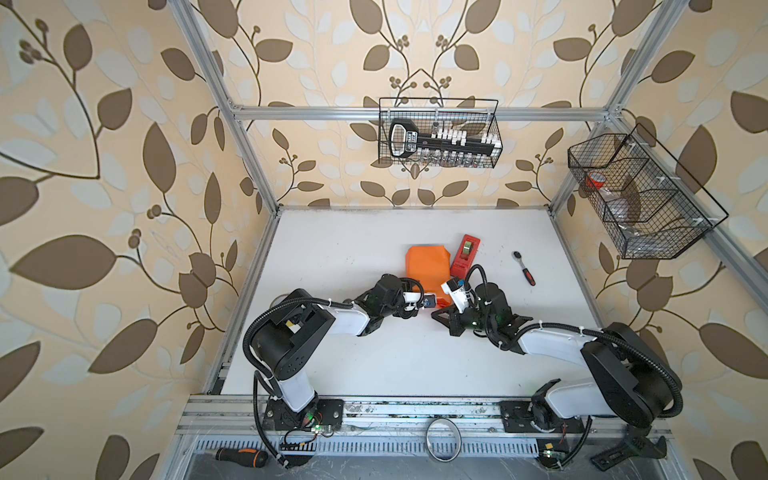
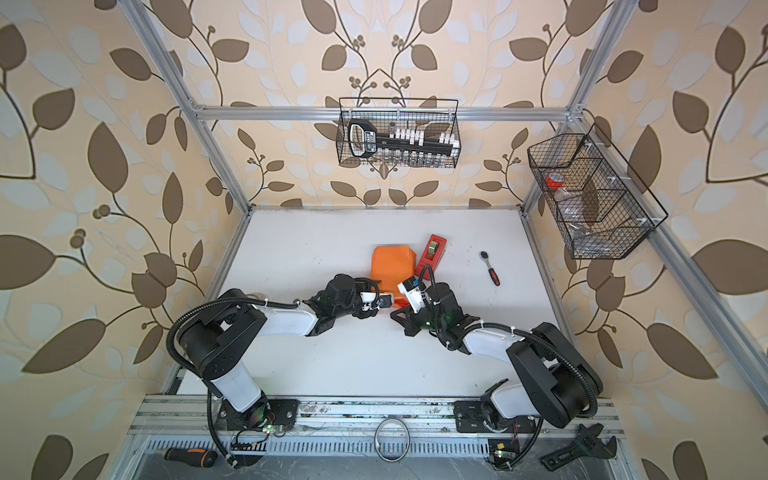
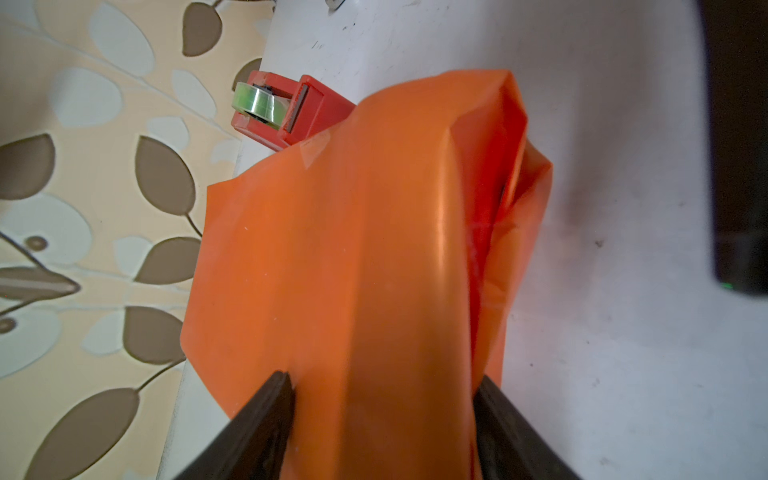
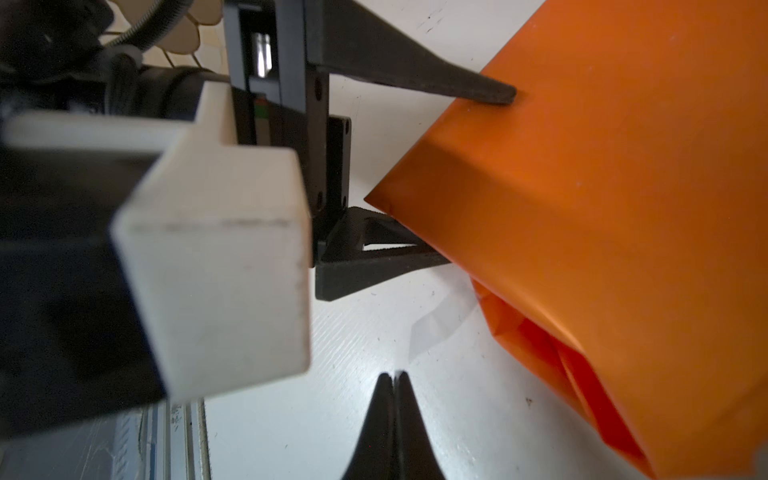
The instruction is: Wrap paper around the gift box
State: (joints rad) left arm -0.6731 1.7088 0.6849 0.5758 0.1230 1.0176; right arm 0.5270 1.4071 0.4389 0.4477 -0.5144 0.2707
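The orange paper lies wrapped round the gift box at the table's middle; the box itself is hidden inside. My left gripper is shut on the near end of this parcel, one finger on top and one beneath. The paper's end flaps hang loosely folded. My right gripper hovers just in front of the parcel, shut, with a strip of clear tape running from its tips toward the paper.
A red tape dispenser sits against the parcel's right side. A ratchet lies further right. Wire baskets hang on the back rail and the right rail. A screwdriver and a metal ring lie at the front.
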